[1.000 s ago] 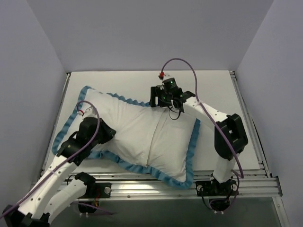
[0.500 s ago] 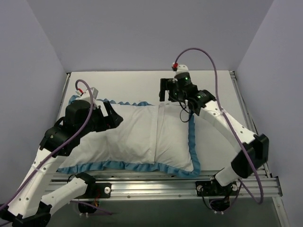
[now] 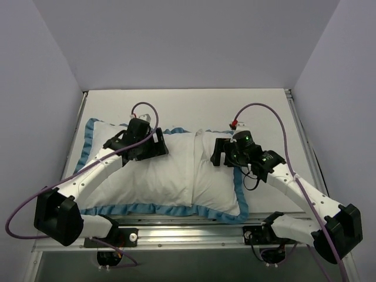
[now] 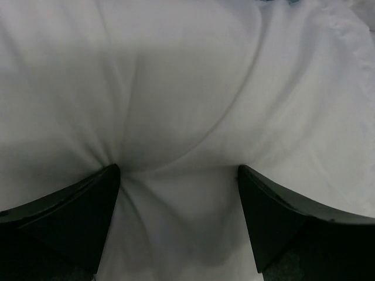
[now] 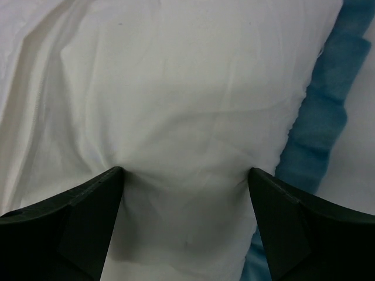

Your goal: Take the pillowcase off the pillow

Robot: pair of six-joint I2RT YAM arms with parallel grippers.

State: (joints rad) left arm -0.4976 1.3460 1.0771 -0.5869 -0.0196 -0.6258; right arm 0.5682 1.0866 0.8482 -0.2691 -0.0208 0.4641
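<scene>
The pillowcase (image 3: 158,176) lies flat on the table, plain white reverse up, with its teal ruffle (image 3: 238,182) round the edges. A seam (image 3: 194,170) splits the white face into a wide left part and a narrow right part. The pillow fills it out; I cannot tell whether any bare pillow shows. My left gripper (image 3: 154,147) (image 4: 177,171) is open, with both fingertips pressed into the puckered white fabric (image 4: 187,105) near the far edge. On the right part my right gripper (image 3: 218,153) (image 5: 186,171) stands open, its tips denting white cloth (image 5: 187,99) beside the ruffle (image 5: 328,117).
Grey walls close in the table (image 3: 188,106) on the left, far and right sides. A metal rail (image 3: 194,226) runs along the near edge by the arm bases. Purple cables (image 3: 276,117) loop above both wrists.
The left gripper has opened and swung right onto the cover's far middle. The right gripper came nearer, from the far edge onto the right part. The cover now lies straighter and flatter.
</scene>
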